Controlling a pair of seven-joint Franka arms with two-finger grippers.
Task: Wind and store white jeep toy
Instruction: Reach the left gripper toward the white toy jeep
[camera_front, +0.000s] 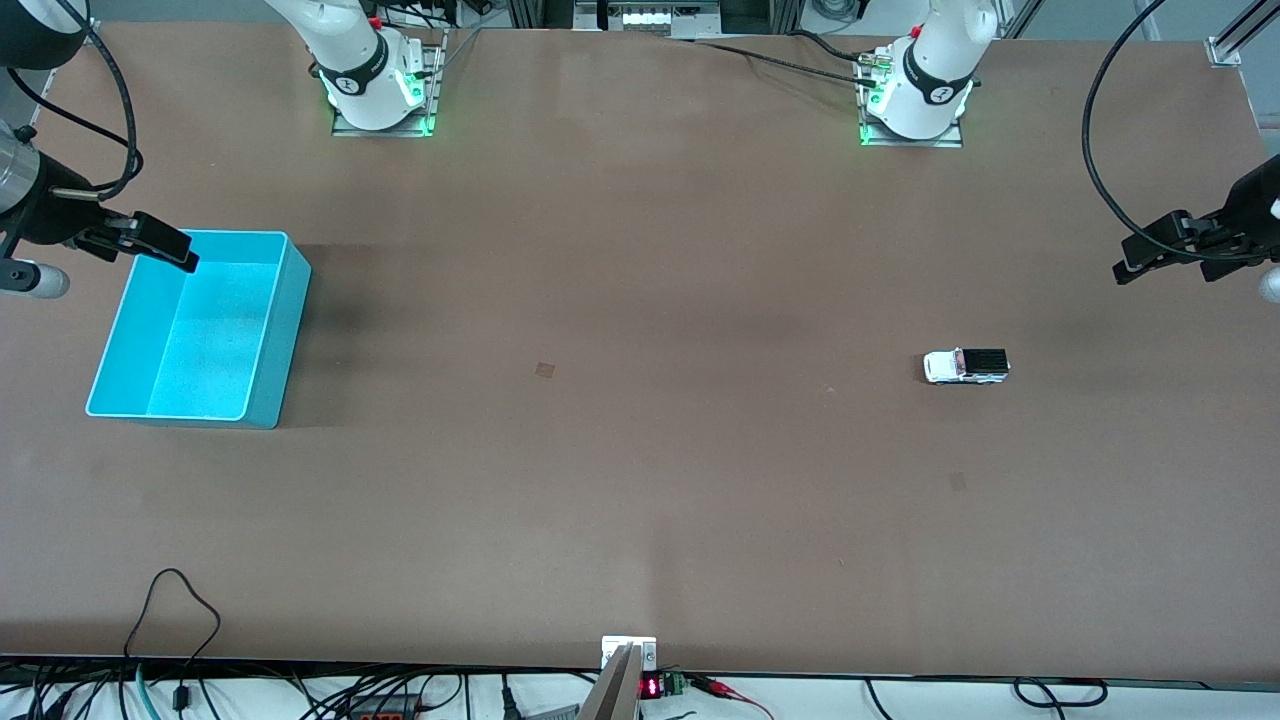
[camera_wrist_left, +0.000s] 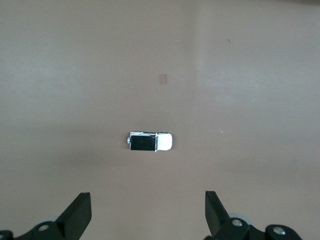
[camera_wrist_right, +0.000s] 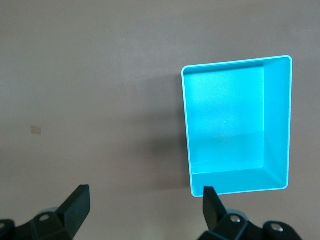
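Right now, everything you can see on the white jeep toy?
The white jeep toy is a small boxy car with a white body, black roof panel and dark wheels; it looks like plastic or die-cast. It sits upright on its wheels on the brown table, toward the left arm's end, with its length along the table. Only the table touches it. The left gripper hangs open above the table with the jeep in its wrist view, not gripping it. No winding key or knob is visible.

We see the white jeep toy (camera_front: 966, 366) on the table (camera_front: 640, 500) toward the left arm's end. The bin (camera_front: 196, 330) sits well apart from it, toward the right arm's end.
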